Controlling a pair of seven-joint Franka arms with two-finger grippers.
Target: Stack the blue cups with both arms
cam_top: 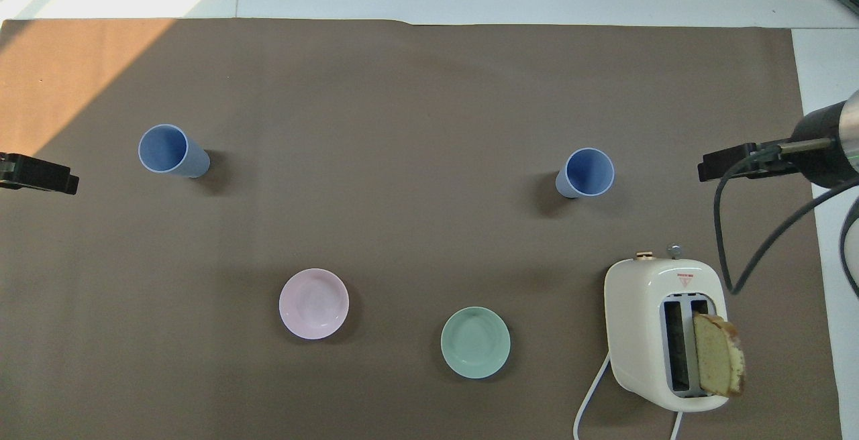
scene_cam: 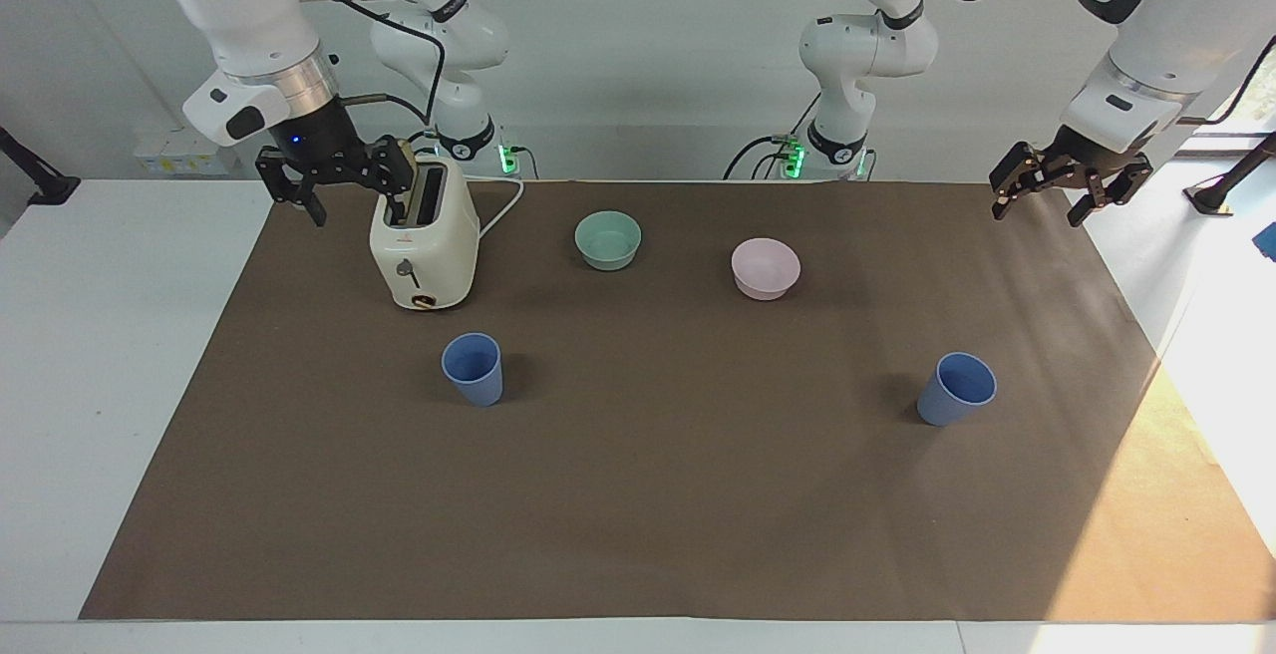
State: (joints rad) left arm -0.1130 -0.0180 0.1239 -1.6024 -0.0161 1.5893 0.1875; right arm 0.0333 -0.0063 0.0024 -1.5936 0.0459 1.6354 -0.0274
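Two blue cups stand upright and far apart on the brown mat (scene_cam: 658, 494). One cup (scene_cam: 474, 368) is toward the right arm's end, farther from the robots than the toaster; it also shows in the overhead view (cam_top: 586, 172). The other cup (scene_cam: 957, 388) is toward the left arm's end and shows in the overhead view (cam_top: 171, 150). My right gripper (scene_cam: 349, 190) hangs open and empty beside the toaster; part of it shows from above (cam_top: 735, 161). My left gripper (scene_cam: 1047, 200) hangs open and empty over the mat's corner at its own end; its tip shows from above (cam_top: 37, 175).
A cream toaster (scene_cam: 424, 235) with a bread slice (cam_top: 718, 356) in one slot stands near the right arm. A teal bowl (scene_cam: 608, 239) and a pink bowl (scene_cam: 766, 268) sit between the arms' bases, nearer to the robots than the cups.
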